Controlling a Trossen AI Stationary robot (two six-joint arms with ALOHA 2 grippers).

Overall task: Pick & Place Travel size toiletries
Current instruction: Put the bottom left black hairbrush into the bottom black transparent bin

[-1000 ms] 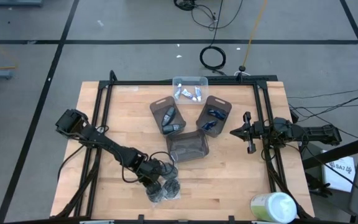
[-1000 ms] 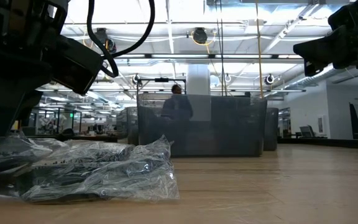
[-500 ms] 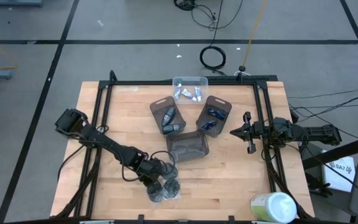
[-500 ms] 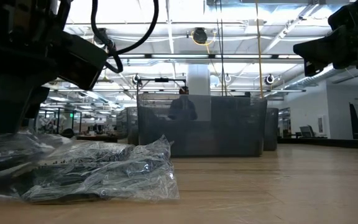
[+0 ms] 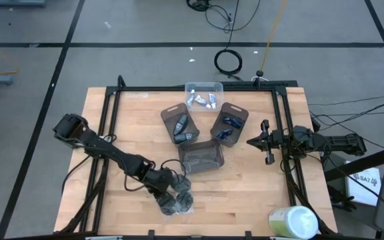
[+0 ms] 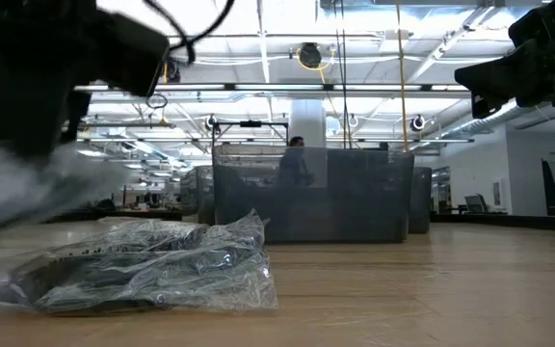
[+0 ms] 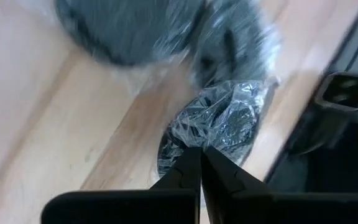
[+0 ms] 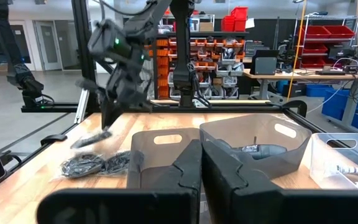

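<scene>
My left gripper [image 5: 167, 192] is near the table's near edge, shut on a clear bag with a dark-grey disc [image 7: 219, 121]. More bagged discs [image 5: 179, 202] lie flat on the wood beneath it, also visible as bagged discs [image 6: 152, 270] in the low view. White tubes [image 5: 203, 101] lie in the clear tray. Grey-blue sticks [image 5: 183, 129] and dark-blue bottles [image 5: 228, 127] lie in two smoky-grey trays. My right gripper [image 5: 251, 141] waits shut at the table's right side, above the wood. My left gripper pinches the crumpled edge of the clear bag [image 7: 188, 142] between its two fingertips, coming from above and pointing down. The bag with its disc hangs below the fingers, lifted clear of the table [image 8: 91, 138].
A third smoky-grey tray [image 5: 202, 158] stands just beyond the bagged discs, toward the table's middle. A big pale-green-and-white container [image 5: 293, 222] sits at the near right corner. A black frame [image 5: 199, 88] runs around the table. Bare wood lies to the left and right of the trays.
My left gripper has risen from the pile of bagged discs, staying shut, and has lifted one bag clear of the table. The other bags have stayed where they lay.
</scene>
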